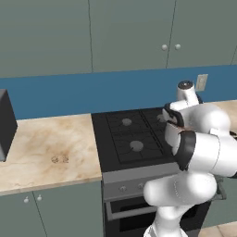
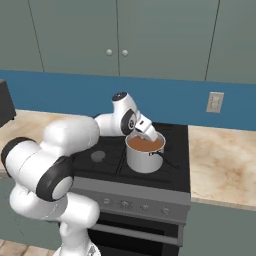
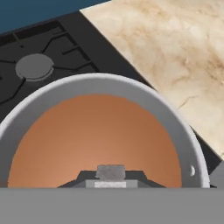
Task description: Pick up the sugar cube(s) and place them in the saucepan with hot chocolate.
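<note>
Directly beneath the gripper [image 3: 110, 180], the saucepan with hot chocolate [image 3: 192, 153] is seen from the hand view, its silver rim curving around a pool of brown liquid. A sugar cube [image 3: 110, 172], pale grey and speckled, is clamped between the dark finger tips, which are closed tight on it, and it is held above the liquid near the pan's closer edge. Beyond the pan, a stove burner [image 3: 34, 65] is seen on the black stovetop, and marble counter [image 3: 175, 57] stretches away to the hand's far right side. From the right base view, the gripper [image 2: 148, 133] is tilted down over the saucepan's [image 2: 145, 159] rim, with the thin black handle [image 2: 166, 159] pointing away from the hand. In the left base view, two more sugar cubes [image 1: 60, 159] are seen lying on the counter, well apart from the hand, on the far side of the stove [image 1: 129, 134].
</note>
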Available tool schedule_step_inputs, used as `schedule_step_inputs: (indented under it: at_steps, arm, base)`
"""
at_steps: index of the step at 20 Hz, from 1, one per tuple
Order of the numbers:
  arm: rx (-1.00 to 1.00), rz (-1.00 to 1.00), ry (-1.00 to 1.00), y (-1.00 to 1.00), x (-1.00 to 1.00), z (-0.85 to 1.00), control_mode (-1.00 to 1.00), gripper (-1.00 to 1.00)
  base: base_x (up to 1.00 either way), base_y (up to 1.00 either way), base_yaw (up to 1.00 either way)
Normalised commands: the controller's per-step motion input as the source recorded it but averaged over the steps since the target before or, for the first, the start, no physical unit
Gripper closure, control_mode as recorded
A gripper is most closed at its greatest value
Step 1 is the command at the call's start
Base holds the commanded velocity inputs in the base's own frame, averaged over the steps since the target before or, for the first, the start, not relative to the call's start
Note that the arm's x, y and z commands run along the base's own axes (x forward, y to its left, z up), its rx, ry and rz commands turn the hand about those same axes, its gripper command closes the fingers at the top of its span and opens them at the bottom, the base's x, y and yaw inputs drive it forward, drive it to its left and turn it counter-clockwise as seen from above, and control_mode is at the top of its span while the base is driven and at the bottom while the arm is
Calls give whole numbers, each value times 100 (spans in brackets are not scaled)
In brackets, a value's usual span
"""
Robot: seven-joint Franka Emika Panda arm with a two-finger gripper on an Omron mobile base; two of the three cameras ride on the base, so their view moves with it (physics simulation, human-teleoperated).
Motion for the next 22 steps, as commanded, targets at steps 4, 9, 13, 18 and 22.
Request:
schedule_step_inputs:
  at_steps: [4, 9, 13, 18, 22]
  arm:
    - [0, 0, 3, -36, 47, -29, -100, 100]
    - [0, 1, 0, -17, 16, -11, -100, 100]
    - [0, 0, 0, -2, 3, -5, -100, 100]
    - [0, 0, 0, 0, 0, 0, -100, -100]
    - [0, 0, 0, 0, 0, 0, -100, -100]
  base:
    - [0, 0, 0]
    - [0, 0, 0]
    - [0, 0, 0]
    - [0, 0, 0]
    - [0, 0, 0]
